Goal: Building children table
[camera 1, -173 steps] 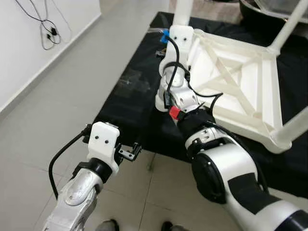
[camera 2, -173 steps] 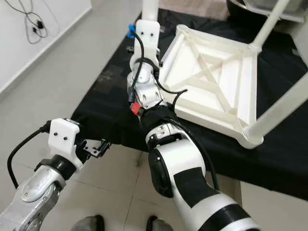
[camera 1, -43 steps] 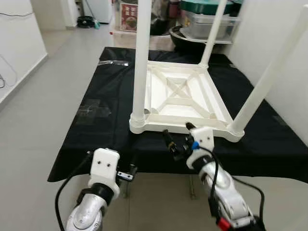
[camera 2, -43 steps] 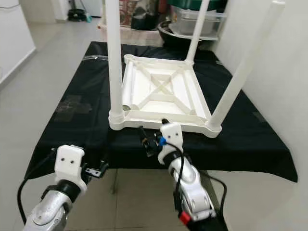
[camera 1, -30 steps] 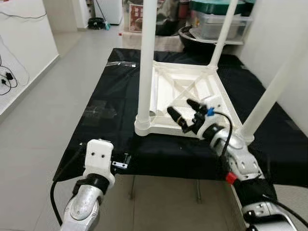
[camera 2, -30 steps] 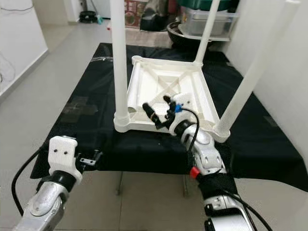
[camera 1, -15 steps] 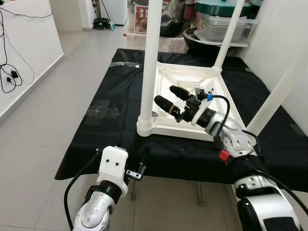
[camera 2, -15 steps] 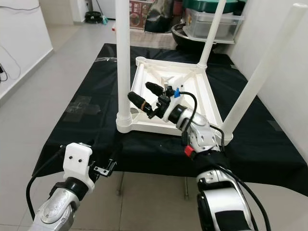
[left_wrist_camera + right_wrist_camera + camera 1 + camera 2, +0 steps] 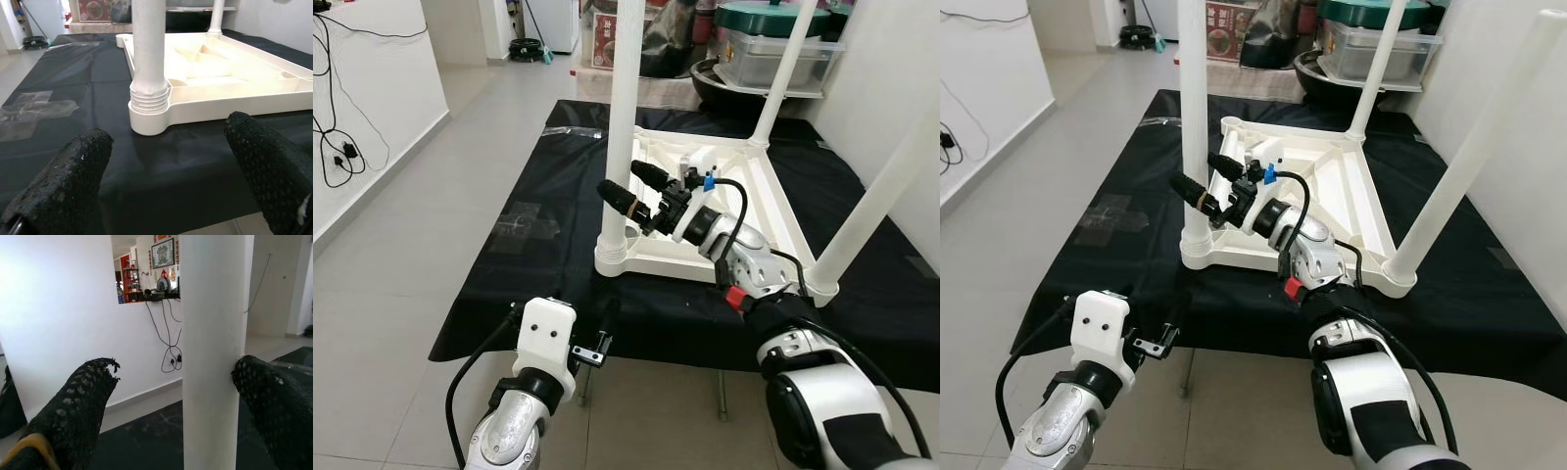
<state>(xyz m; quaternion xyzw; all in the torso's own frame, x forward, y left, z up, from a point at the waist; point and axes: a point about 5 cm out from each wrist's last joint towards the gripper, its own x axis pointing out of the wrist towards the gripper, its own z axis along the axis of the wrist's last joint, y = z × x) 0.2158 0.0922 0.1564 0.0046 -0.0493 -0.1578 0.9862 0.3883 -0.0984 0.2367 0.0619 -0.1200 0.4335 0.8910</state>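
Two fingers of the right end effector (image 9: 639,192) stand apart around the upright leg (image 9: 622,127) of the upturned children table (image 9: 744,211) — one seemingly touching it; left end effector (image 9: 600,343) hangs open, farther off

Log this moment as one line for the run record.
right gripper: open, fingers either side of near-left table leg | left gripper: open, idle above cloth edge | upturned white table on black cloth, three legs fitted
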